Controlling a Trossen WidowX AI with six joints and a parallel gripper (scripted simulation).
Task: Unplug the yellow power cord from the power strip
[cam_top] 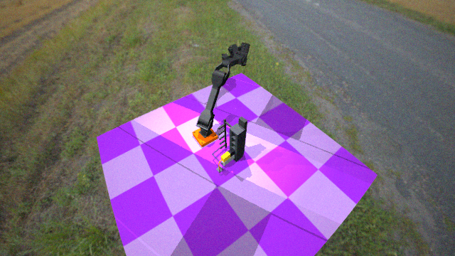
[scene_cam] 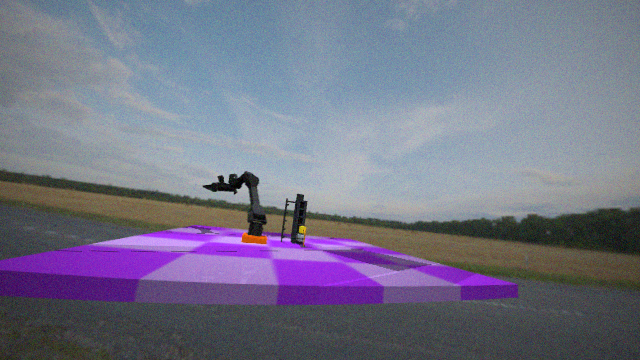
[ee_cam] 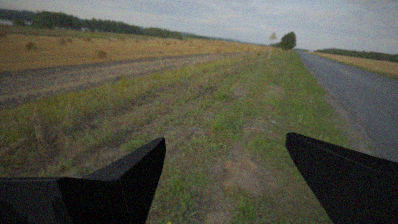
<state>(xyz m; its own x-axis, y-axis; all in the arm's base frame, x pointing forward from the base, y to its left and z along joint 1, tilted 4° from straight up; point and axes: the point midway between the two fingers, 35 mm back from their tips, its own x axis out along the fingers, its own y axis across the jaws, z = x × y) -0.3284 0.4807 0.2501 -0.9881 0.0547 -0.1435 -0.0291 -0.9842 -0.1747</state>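
Yellow plug (cam_top: 226, 156) is sitting at the bottom end of the upright black power strip (cam_top: 237, 140), near the middle of the top view, on the purple checkered platform (cam_top: 160, 199). Its thin cord (cam_top: 220, 165) is trailing down toward the lower left. The black arm (cam_top: 214, 94) is rising from its orange base (cam_top: 205, 137), and the gripper (cam_top: 245, 50) is hanging high toward the upper middle of the frame, well apart from the strip. Its fingers are standing wide apart, gripping nothing, pointing out over grass.

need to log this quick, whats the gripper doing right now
Black parallel-jaw gripper: open, holding nothing, raised and pointed away from the yellow plug in the upright black power strip.
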